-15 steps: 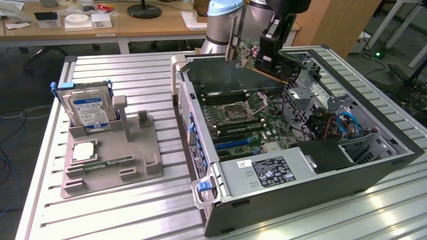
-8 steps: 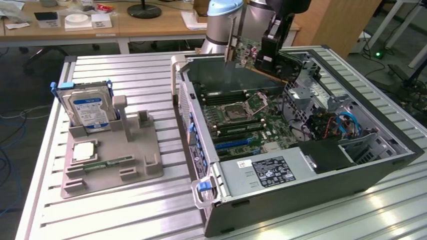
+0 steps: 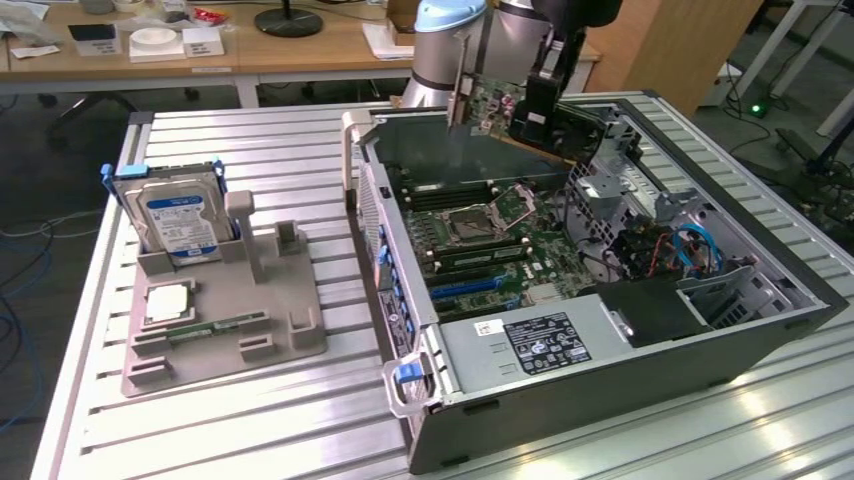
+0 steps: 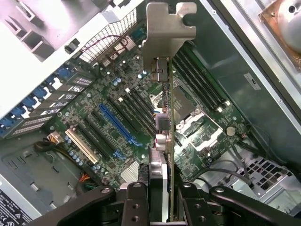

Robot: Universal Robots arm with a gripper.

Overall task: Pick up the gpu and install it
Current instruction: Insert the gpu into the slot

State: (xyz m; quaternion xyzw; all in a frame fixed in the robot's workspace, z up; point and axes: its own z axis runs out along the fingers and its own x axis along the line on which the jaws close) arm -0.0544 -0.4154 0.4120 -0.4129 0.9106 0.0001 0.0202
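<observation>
Gripper (image 4: 160, 190) clamps the gpu (image 4: 167, 28) edge-on; arm (image 3: 447, 45) hangs above the motherboard (image 4: 117, 117).

One gpu (image 3: 491, 100), one hard drive (image 3: 178, 220) — one open computer case (image 3: 561, 400), one grey holder (image 3: 254, 295)

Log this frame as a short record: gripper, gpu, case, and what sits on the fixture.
gripper: shut on the gpu
gpu: held on edge above the motherboard, not seated in a slot
computer case: open, lying on its side
blue slot: empty
hard drive: upright in the grey fixture, exterior view's left
</observation>
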